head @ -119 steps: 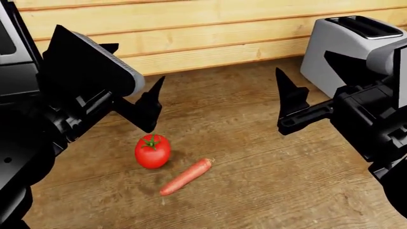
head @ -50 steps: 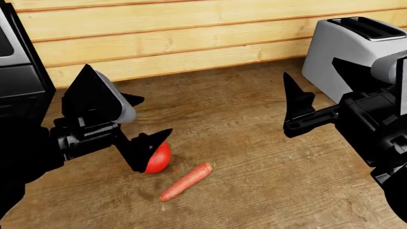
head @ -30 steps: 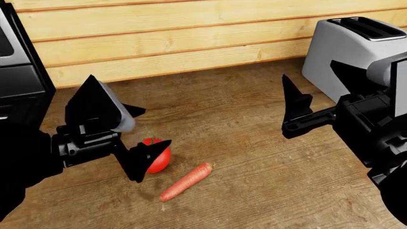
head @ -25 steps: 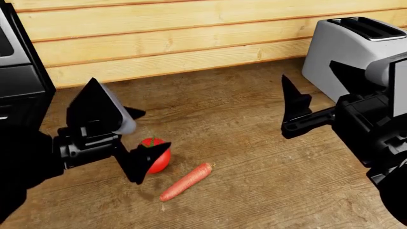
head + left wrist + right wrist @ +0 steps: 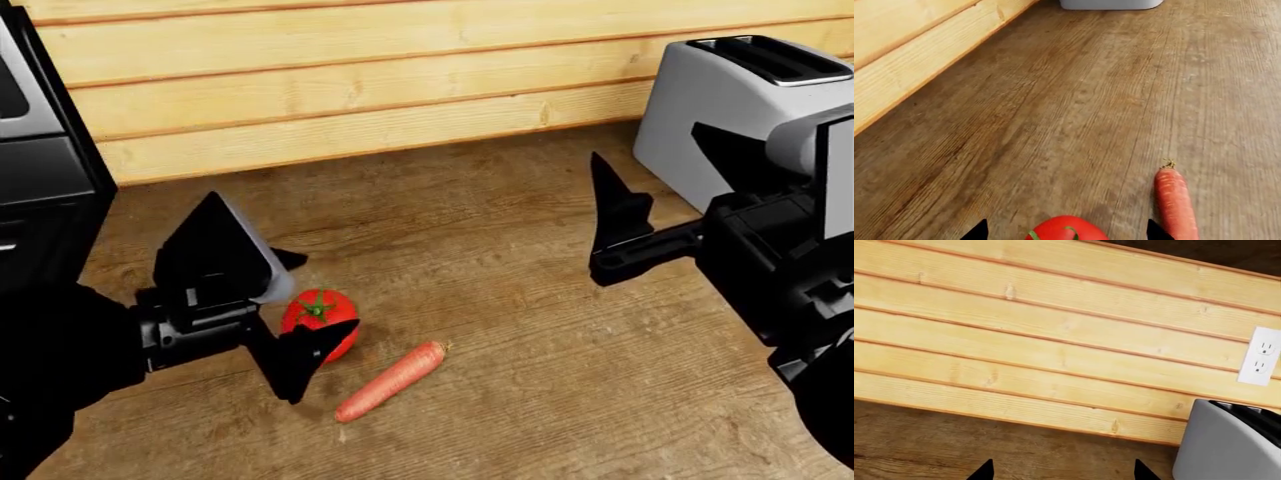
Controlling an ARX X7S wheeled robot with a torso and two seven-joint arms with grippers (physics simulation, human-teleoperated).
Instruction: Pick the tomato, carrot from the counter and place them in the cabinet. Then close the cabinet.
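Note:
The red tomato (image 5: 318, 322) with a green stem cap sits on the brown wood counter (image 5: 534, 380). The orange carrot (image 5: 390, 381) lies just to its right, tilted. My left gripper (image 5: 328, 292) is open and low over the counter, with one finger on each side of the tomato and gaps between them. In the left wrist view the tomato (image 5: 1054, 229) sits between the two fingertips of the left gripper (image 5: 1066, 233), with the carrot (image 5: 1174, 202) beside one tip. My right gripper (image 5: 647, 150) is open and empty, held up in front of the toaster, and faces the wall (image 5: 1062, 472).
A grey toaster (image 5: 747, 90) stands at the back right and also shows in the right wrist view (image 5: 1227, 445). A black appliance (image 5: 34, 150) stands at the left edge. A plank wall (image 5: 400, 80) backs the counter and carries a white outlet (image 5: 1259, 362).
My left gripper has come down and drawn back toward me, so more of the tomato shows between its fingers. The tomato, the carrot and the right arm have stayed put.

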